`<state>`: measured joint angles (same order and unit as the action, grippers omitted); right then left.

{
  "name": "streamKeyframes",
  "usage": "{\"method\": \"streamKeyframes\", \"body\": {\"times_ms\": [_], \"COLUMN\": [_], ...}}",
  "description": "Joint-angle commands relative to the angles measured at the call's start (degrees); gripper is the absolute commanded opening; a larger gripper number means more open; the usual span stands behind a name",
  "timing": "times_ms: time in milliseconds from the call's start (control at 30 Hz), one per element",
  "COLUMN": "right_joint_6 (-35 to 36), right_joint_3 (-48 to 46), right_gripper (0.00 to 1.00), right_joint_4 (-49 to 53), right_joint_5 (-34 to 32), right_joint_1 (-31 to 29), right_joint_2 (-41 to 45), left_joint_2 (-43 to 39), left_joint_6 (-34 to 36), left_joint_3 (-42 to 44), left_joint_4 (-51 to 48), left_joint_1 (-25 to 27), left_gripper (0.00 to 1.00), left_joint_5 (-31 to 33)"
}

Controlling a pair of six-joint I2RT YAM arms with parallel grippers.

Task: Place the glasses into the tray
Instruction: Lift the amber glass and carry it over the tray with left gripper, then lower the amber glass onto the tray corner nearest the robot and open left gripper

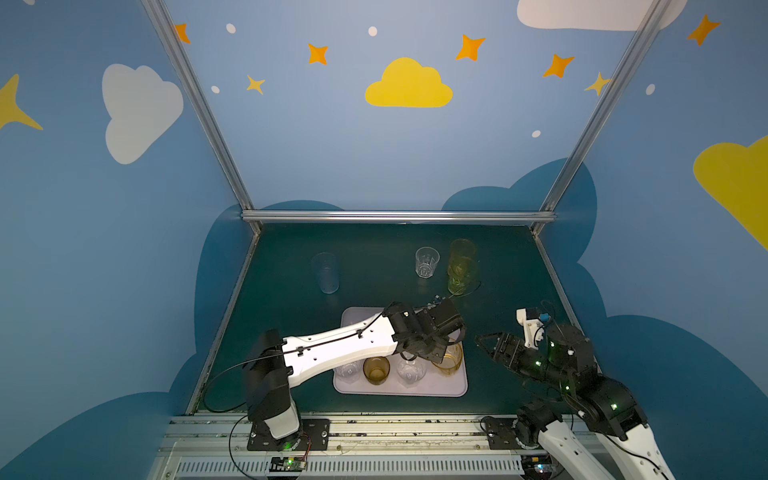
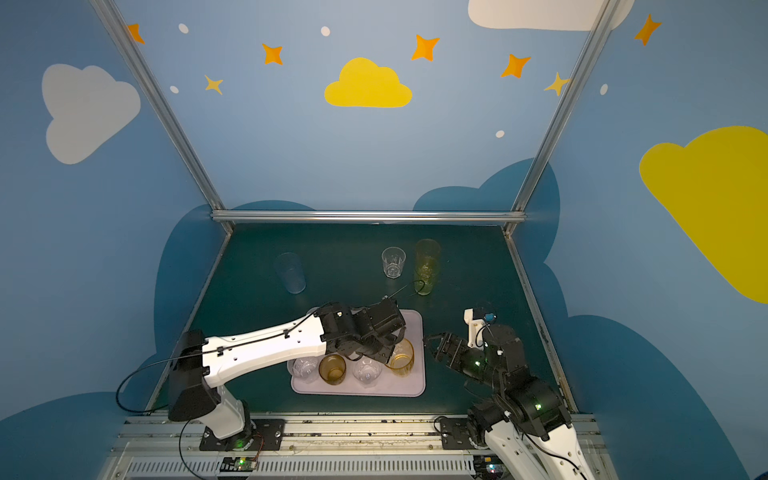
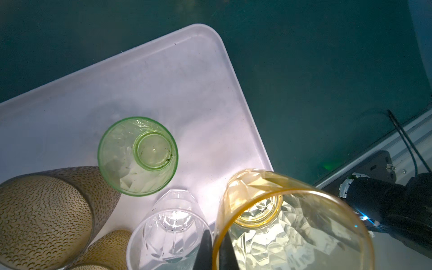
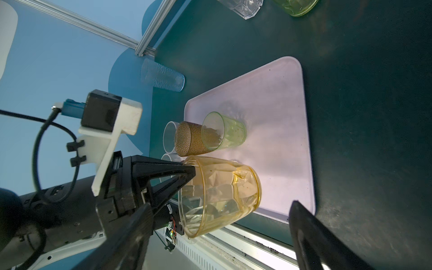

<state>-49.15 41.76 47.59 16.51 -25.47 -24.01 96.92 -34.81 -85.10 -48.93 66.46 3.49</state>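
My left gripper is shut on the rim of the orange glass, one finger inside and one outside. The glass hangs tilted over the near right corner of the lilac-pink tray. In the tray stand a green glass, two brown-amber glasses and two clear faceted glasses. In both top views the left arm hides the green one. My right gripper stands open and empty just right of the tray.
On the dark green table behind the tray stand a tall pale blue glass, a short clear faceted glass and a tall yellow-green glass. A metal rail runs along the near edge. Blue walls close in the back and both sides.
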Motion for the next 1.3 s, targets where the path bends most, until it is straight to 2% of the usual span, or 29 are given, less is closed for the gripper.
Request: {"method": "streamKeyframes", "body": {"times_ms": [0,1100,1200,1267], "right_joint_6": [-0.34,-1.23,-1.30,-1.30], "right_joint_3": [-0.46,-0.37,-0.62,-0.66], "right_gripper": [0.90,0.90,0.90,0.90], "right_joint_4": [0.39,2.50,2.70,2.67], "right_joint_5": [-1.07,-4.65,-4.58,-4.47], "right_joint_1": [0.25,0.33,0.40,0.35], "right_joint_2": [0.80,2.30,2.30,2.28], "left_joint_2": [1.12,11.07,11.66,12.12], "left_joint_6": [-0.33,0.00,-0.08,-0.12], "left_joint_3": [0.21,-3.44,-4.13,-4.68], "left_joint_4": [1.29,-1.41,-1.59,-1.94], "left_joint_1": [0.35,1.57,1.55,1.57], "left_gripper": [0.04,0.04,0.07,0.13], "left_joint_5": [0.29,1.07,1.17,1.17]}}
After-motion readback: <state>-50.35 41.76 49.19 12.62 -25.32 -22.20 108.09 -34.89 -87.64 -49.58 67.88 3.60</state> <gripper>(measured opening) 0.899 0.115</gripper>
